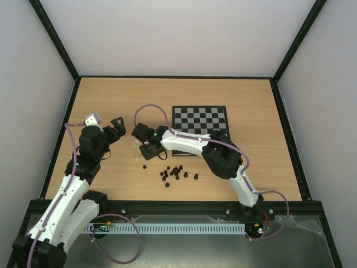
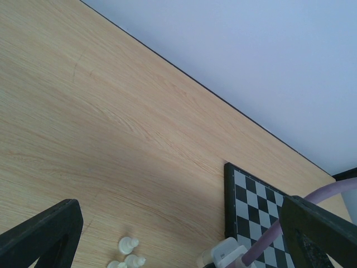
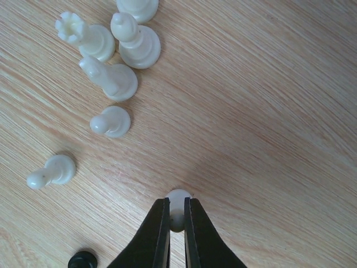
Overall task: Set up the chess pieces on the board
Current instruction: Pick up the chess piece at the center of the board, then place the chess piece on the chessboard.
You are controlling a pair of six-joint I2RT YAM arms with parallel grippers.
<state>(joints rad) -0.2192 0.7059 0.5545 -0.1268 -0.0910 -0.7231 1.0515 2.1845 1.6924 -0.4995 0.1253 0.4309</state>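
Note:
In the right wrist view my right gripper [image 3: 176, 205] is shut on a small white pawn [image 3: 178, 196] just above the wooden table. Other white chess pieces lie loose to its upper left: a queen [image 3: 89, 38], a bishop [image 3: 135, 42], another piece [image 3: 111, 78] and two pawns [image 3: 111, 121]. From above, the right gripper [image 1: 146, 146] sits left of the board [image 1: 201, 117], whose visible squares carry no pieces. My left gripper [image 1: 116, 127] hangs open and empty further left. Its wide-apart fingers [image 2: 44, 234] frame a few white pieces [image 2: 128, 244] and the board's corner [image 2: 251, 195].
Several black pieces [image 1: 175, 172] are scattered on the table in front of the board, and one black piece [image 3: 82, 260] lies close to the right gripper's left finger. The right arm [image 1: 223, 156] crosses over the board's near edge. Black rails border the table.

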